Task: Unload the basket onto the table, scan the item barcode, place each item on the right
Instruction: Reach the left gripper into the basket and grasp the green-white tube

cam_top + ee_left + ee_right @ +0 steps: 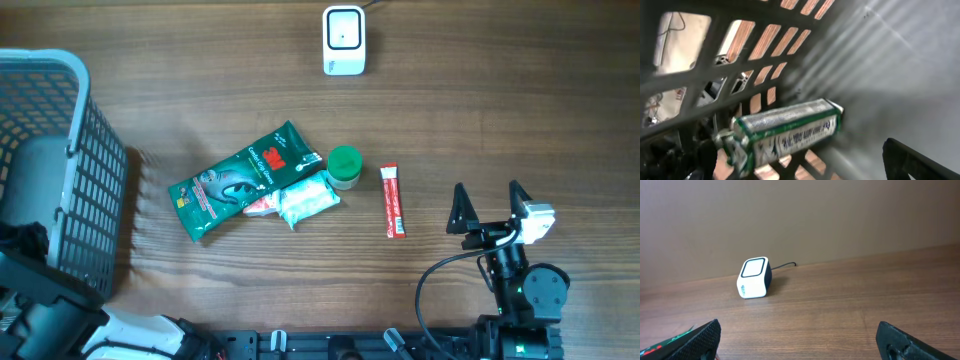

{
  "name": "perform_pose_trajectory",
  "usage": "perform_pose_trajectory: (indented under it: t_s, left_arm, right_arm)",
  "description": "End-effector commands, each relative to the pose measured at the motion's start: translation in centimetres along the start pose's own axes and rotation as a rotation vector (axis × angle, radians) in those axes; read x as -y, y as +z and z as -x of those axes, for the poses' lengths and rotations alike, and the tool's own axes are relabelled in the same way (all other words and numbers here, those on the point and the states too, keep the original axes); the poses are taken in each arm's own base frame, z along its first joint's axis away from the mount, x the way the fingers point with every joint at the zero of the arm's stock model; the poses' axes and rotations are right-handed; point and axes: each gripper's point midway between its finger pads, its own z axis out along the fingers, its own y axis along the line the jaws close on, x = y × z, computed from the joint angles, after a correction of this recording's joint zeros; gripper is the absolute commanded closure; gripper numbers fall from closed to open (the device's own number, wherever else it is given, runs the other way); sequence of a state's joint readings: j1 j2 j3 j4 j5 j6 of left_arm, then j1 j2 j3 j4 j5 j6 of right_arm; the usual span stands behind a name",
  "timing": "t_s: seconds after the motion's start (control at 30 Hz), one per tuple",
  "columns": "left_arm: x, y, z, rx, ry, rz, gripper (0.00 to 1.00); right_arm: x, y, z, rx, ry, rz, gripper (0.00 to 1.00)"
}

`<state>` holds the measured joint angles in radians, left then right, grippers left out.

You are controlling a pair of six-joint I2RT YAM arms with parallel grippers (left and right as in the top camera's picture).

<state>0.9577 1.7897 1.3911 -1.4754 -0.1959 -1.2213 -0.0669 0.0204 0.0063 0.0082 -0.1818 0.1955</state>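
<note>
Right tool [489,197] spread, empty; left tool [800,160] spread beside foil-wrapped box [785,132] in slatted basket [715,40].

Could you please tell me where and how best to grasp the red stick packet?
Probably at its middle, across the narrow width, from straight above: the red stick packet lies flat, long and thin, and the open right gripper is nearest.

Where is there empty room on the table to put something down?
Bare wood lies between the basket and the scanner, and in the corner right of the scanner. The middle is crowded: green packet, white packet and green-lidded jar huddle together, red stick beside them.
</note>
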Motion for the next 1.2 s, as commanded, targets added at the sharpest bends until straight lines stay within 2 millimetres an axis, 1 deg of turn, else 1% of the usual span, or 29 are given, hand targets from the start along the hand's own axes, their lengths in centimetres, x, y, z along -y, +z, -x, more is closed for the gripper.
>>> perform_pose_trajectory:
  t_s: [0.0, 0.17, 0.33, 0.5, 0.53, 0.67, 0.77, 0.9, 0.93, 0.97, 1.0, 1.03, 1.1, 1.17]
  left_arm:
    - [-0.5, 1.5, 0.0, 0.004, -0.014, 0.033, 0.00]
    - [0.3, 1.5, 0.2, 0.013, -0.019, 0.005, 0.00]
    - [1.9, 1.3, -0.3, 0.039, 0.004, -0.051, 0.00]
    - [4.7, 0.6, -1.6, 0.081, 0.051, -0.148, 0.00]
    - [5.6, 0.4, -1.7, 0.091, 0.056, -0.180, 0.00]
    - [7.7, -0.2, -1.3, 0.117, 0.044, -0.269, 0.00]
    - [8.1, -0.3, -1.2, 0.129, 0.086, -0.281, 0.01]
    - [7.4, -0.1, -1.4, 0.126, 0.126, -0.249, 0.01]
    - [7.4, -0.1, -1.7, 0.131, 0.165, -0.246, 0.01]
    - [7.8, -0.3, -2.0, 0.145, 0.229, -0.258, 0.00]
    - [8.5, -0.6, -2.7, 0.166, 0.327, -0.275, 0.00]
    - [8.7, -0.7, -3.3, 0.180, 0.403, -0.274, 0.00]
    - [8.0, -0.6, -4.4, 0.183, 0.491, -0.238, 0.00]
    - [6.9, -0.3, -4.6, 0.168, 0.505, -0.193, 0.00]
  right_arm:
    - [0.0, 0.0, 0.2, 0.009, -0.013, -0.001, 0.00]
    - [0.0, 0.0, 0.2, 0.009, -0.013, -0.001, 0.00]
    - [0.0, 0.0, 0.2, 0.009, -0.013, -0.001, 0.00]
    - [0.0, 0.0, 0.2, 0.009, -0.013, -0.001, 0.01]
    - [0.0, 0.0, 0.2, 0.009, -0.013, -0.001, 0.00]
    - [0.0, 0.0, 0.2, 0.009, -0.013, -0.001, 0.00]
    - [0.0, 0.0, 0.2, 0.009, -0.013, -0.001, 0.00]
    - [0.0, 0.0, 0.2, 0.009, -0.013, -0.001, 0.00]
    - [0.0, 0.0, 0.2, 0.009, -0.013, -0.001, 0.00]
    - [0.0, 0.0, 0.2, 0.009, -0.013, -0.001, 0.00]
    - [0.0, 0.0, 0.2, 0.009, -0.013, -0.001, 0.00]
    - [0.0, 0.0, 0.2, 0.009, -0.013, -0.001, 0.00]
    - [0.0, 0.0, 0.2, 0.009, -0.013, -0.001, 0.00]
    - [0.0, 0.0, 0.2, 0.009, -0.013, -0.001, 0.00]
